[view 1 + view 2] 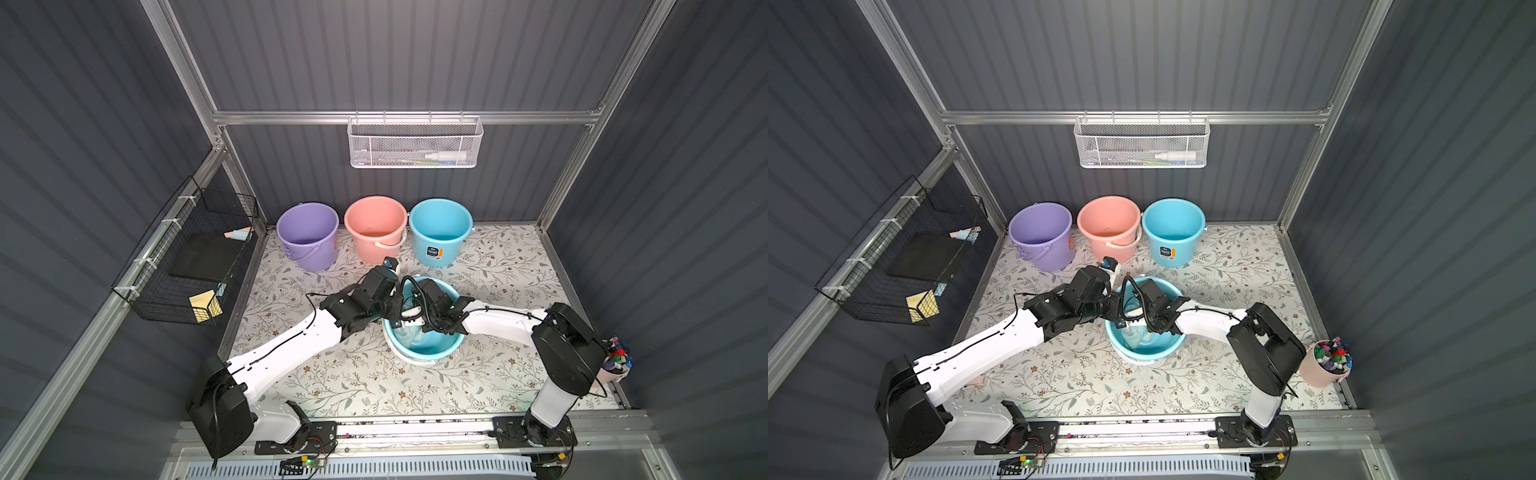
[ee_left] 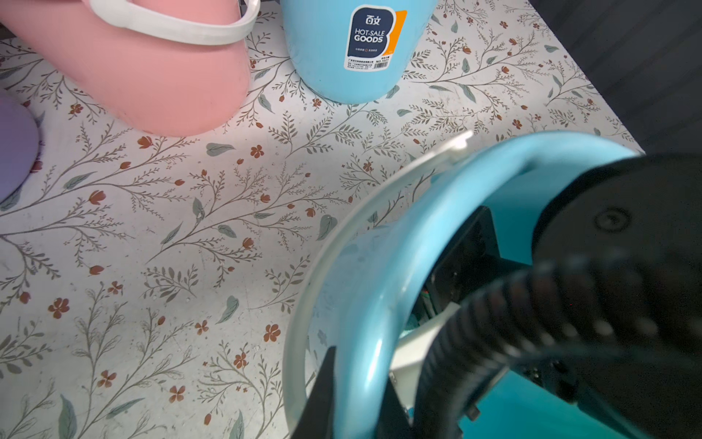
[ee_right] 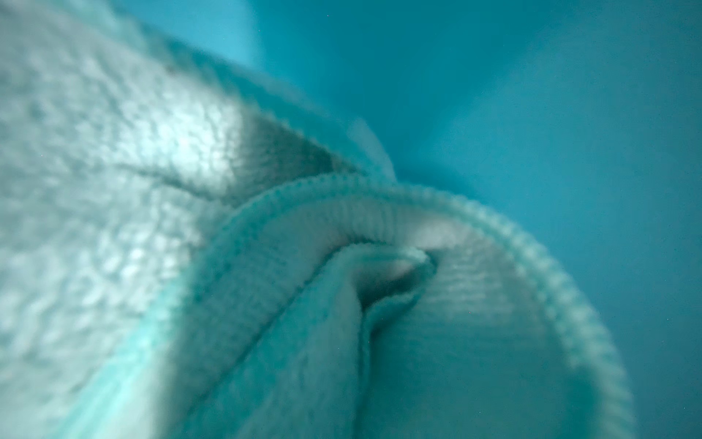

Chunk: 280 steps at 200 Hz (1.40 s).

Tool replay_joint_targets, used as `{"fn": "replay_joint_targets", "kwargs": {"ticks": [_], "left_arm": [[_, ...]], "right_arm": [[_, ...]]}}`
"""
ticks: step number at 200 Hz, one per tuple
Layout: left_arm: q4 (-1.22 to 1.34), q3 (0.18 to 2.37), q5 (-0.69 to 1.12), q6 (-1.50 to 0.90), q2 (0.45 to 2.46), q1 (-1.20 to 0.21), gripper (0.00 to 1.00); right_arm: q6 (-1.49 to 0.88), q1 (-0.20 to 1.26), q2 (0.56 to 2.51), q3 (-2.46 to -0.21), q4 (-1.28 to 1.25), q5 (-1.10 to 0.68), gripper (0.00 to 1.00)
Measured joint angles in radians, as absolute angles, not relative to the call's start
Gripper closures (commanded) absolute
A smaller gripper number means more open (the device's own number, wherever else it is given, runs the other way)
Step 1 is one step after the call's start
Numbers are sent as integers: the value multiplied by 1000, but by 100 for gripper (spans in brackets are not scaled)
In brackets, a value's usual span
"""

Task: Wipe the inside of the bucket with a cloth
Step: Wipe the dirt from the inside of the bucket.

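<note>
**Blue bucket gets its wipe**

Blue plastic shows in both top views: the bucket (image 1: 436,351) (image 1: 1152,351) sits in the middle of the flowery mat (image 1: 332,374). The pale cloth (image 1: 409,337) lies inside it, toward the near left. The left gripper (image 1: 392,316) pinches the bucket's left rim. The right gripper (image 1: 409,323) reaches down inside, onto the cloth.

Left wrist view: two black fingers (image 2: 323,391) squeeze the blue rim between them.

Right wrist view: the cloth (image 3: 152,190) fills it, soft, bumpy and bunched in folds, with blue bucket wall behind. The jaws are hidden here, but I think they are clamped on the cloth.

I think the wiping is under way. Next the cloth needs a push round the wall and bottom while the left grip holds firm.
</note>
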<state>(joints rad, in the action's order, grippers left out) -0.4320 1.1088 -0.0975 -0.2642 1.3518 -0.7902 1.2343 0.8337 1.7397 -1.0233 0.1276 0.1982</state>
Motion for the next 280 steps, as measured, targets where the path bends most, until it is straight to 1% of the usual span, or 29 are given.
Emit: {"fn": "replay_joint_targets", "kwargs": {"ticks": [38, 68, 109, 146, 166, 206, 244, 280], "left_arm": [[-431, 1105, -120, -265, 1333, -793, 100], [-410, 1104, -144, -265, 1318, -793, 100], [-377, 1103, -124, -268, 1317, -810, 100], [-337, 1103, -89, -268, 1317, -826, 100], [-349, 1103, -122, -266, 1317, -814, 100], [-357, 1100, -153, -266, 1317, -797, 100], [-361, 1100, -158, -266, 1317, -797, 100], [-361, 1097, -157, -266, 1317, -797, 100]], "right_arm": [[1195, 837, 1690, -1023, 197, 200, 100], [1178, 837, 1553, -1023, 336, 198, 100], [1180, 845, 1338, -1032, 483, 183, 100], [1233, 856, 1224, -1061, 561, 184, 100], [1274, 857, 1184, -1104, 661, 217, 100], [1306, 867, 1212, -1203, 809, 286, 100], [1277, 884, 1312, -1290, 931, 301, 100], [1234, 898, 1423, -1334, 989, 293, 100]]}}
